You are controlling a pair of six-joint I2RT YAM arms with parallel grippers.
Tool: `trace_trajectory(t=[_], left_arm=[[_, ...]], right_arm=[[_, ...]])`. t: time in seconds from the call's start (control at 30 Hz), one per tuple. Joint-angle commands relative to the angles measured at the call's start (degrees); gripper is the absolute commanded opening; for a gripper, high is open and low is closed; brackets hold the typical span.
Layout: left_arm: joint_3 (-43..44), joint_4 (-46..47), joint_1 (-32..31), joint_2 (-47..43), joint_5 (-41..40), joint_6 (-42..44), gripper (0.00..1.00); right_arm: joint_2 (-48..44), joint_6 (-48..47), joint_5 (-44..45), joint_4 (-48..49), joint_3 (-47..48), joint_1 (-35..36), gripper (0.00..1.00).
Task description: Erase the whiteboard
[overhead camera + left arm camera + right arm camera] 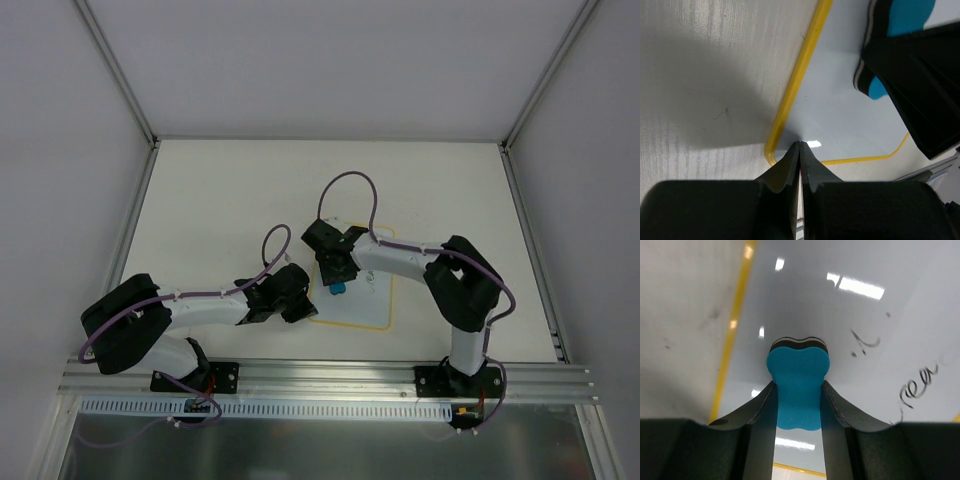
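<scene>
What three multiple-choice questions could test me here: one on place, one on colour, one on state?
1. Where is the left tool's tip? A) by a corner of the whiteboard B) inside a cup C) on a keyboard
2. What colour is the whiteboard's rim? A) red B) yellow C) green
3. What is the right tool doing? A) open, empty B) gripping a pen C) gripping a blue eraser

Answers: 1 A, the left wrist view shows the tip at the rounded corner. 2 B, it shows yellow. 3 C, the eraser sits clamped in it.
</scene>
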Motion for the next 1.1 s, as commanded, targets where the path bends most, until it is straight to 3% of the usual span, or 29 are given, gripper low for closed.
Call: trace_trajectory(t=[0.0,0.17,0.6,0.83,1.07], left_arm=[[-2.7,-8.7,0.5,2.5,-1.6,1.7,0.0],[-2.9,-8.7,0.6,2.4,-1.6,1.6,0.0],[-3.0,-8.8,0.7,2.3,-1.6,1.6,0.0],[-2.7,-8.7,0.7,2.6,-1.5,1.7,0.0],[-2.5,-8.7,0.8,2.9,-1.4,1.9,0.0]], right_arm=[[6.9,-3.4,-3.2,-1.9,6.5,0.1,0.05],[9.4,-4.5,-3.5,-3.2,10.0,-3.8,0.04],[2.3,-9.4,-0.6,-2.4,-1.5,-20.2,0.04],[2.3,-9.4,-4.1,-1.0,-1.6,-18.3,0.04],[1.9,-6.8,-6.1,-0.9,-1.9,-9.7,0.04]])
